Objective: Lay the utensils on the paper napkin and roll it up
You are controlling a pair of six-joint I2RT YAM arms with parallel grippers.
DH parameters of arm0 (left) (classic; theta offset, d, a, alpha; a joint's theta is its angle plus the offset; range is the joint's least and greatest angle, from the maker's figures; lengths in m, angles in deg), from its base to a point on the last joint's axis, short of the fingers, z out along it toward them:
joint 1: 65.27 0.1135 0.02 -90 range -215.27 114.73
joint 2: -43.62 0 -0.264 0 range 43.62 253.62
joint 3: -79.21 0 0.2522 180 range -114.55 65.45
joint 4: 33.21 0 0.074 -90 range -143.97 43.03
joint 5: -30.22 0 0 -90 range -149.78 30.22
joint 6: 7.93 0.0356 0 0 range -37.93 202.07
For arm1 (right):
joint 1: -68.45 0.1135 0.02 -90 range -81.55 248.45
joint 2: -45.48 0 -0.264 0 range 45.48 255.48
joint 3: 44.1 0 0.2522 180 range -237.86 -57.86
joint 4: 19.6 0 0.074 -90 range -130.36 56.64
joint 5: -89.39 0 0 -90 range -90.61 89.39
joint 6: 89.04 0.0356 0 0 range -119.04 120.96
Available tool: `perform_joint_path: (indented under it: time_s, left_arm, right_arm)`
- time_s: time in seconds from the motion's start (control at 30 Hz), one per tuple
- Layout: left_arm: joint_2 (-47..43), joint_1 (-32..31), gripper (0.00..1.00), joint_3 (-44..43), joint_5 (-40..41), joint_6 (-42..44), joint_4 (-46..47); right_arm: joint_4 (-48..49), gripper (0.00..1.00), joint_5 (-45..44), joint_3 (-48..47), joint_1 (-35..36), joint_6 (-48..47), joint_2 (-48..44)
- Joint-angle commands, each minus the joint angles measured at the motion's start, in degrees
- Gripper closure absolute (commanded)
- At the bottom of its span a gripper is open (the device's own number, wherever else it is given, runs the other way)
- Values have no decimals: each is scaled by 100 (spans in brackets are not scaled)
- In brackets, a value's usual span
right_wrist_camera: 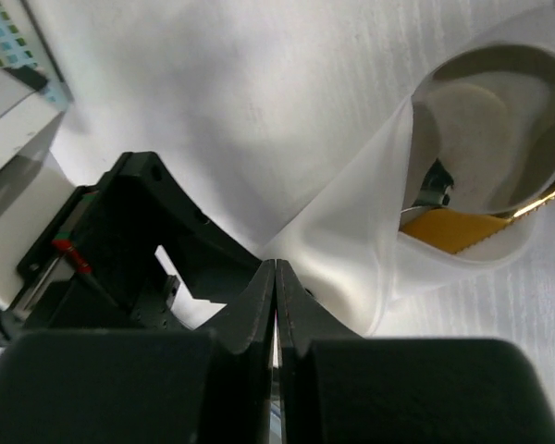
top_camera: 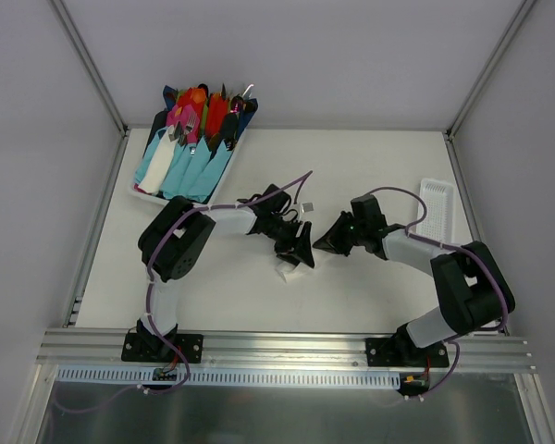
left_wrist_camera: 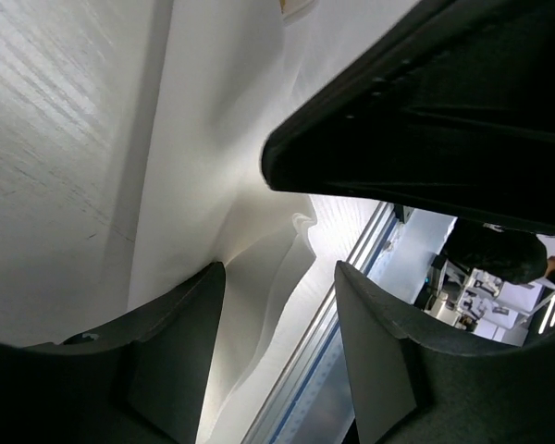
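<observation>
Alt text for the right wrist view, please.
A white paper napkin rolled into a tube, a golden-yellow utensil visible inside its open end. The right pincer, shut, meets the roll's near edge.

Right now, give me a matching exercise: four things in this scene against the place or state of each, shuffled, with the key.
1. left gripper
2. right gripper
3. paper napkin
4. white slotted tray

a. by the right edge of the table
b. fingers apart
c. fingers pressed together
d. curled into a tube around the yellow utensil

Pairs: 1-b, 2-c, 3-d, 4-a.
</observation>
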Motion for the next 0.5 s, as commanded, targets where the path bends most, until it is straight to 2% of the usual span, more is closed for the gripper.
perform_joint_path:
  time_s: [0.0,0.27,0.47]
  left_arm:
    - [227,-231,46,264,961,530,-613]
    - [95,-354,41,272,1093,583,-613]
    - [-36,-363,45,272,1145,679,-613]
  right_arm:
    - [-43,98,135,-167,40,-215,130]
    - [-174,98,240,-114,93,-382,297]
    - [-516,100,258,-70,181,-593,437]
